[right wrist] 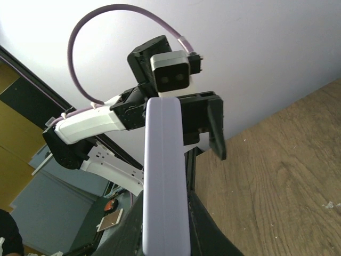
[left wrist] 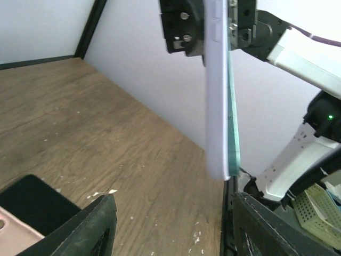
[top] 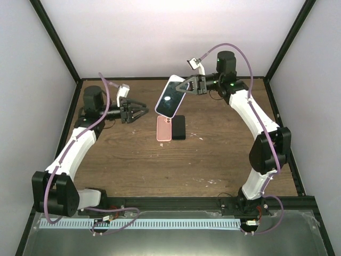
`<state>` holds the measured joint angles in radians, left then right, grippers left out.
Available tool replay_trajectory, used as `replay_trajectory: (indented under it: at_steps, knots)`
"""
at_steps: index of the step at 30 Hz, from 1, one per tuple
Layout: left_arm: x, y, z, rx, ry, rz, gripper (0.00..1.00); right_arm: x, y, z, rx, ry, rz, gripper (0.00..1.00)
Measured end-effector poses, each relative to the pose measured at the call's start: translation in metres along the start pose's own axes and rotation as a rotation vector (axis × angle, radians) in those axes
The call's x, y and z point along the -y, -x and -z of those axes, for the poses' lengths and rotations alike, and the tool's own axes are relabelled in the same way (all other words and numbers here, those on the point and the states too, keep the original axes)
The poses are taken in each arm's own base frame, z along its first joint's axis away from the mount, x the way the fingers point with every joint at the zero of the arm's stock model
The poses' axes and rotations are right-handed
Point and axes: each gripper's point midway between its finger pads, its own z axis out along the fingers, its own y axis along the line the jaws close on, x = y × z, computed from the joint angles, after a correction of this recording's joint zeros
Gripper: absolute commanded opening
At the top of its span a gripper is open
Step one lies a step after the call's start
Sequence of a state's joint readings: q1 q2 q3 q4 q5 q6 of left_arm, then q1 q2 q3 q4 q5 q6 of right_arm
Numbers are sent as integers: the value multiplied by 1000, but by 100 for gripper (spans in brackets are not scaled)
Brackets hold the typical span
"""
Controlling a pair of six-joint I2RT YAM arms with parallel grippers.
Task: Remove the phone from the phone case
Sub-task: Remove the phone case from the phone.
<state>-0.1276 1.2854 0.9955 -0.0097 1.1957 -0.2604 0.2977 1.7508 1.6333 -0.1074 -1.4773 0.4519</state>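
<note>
A phone in a lavender case (top: 170,96) is held above the table, steeply tilted with its screen to the front, by my right gripper (top: 187,85), which is shut on its far end. In the right wrist view the case's lavender edge (right wrist: 166,176) runs straight out between the black fingers. In the left wrist view the cased phone (left wrist: 219,90) hangs edge-on, with a greenish screen edge along its right side. My left gripper (top: 139,110) is open and empty, to the left of the phone and apart from it; its black fingers (left wrist: 96,224) frame the bottom of the left wrist view.
A pink phone or case (top: 164,128) and a black one (top: 179,127) lie side by side on the wooden table (top: 133,160) below the held phone. They also show at the lower left of the left wrist view (left wrist: 26,202). Black frame posts stand at the corners.
</note>
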Motion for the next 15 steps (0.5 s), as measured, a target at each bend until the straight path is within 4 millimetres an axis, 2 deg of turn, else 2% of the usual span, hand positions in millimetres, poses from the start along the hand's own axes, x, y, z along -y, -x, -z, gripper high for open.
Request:
replay_trajectory:
  at_steps: [8,15]
  knots:
    - [25,-12,-20,-51,-79,-7,58,1,-1,-1,1,-8,1,1]
    - [24,-14,-25,-54,-60,0,53,-1,-4,-5,-10,5,7,1]
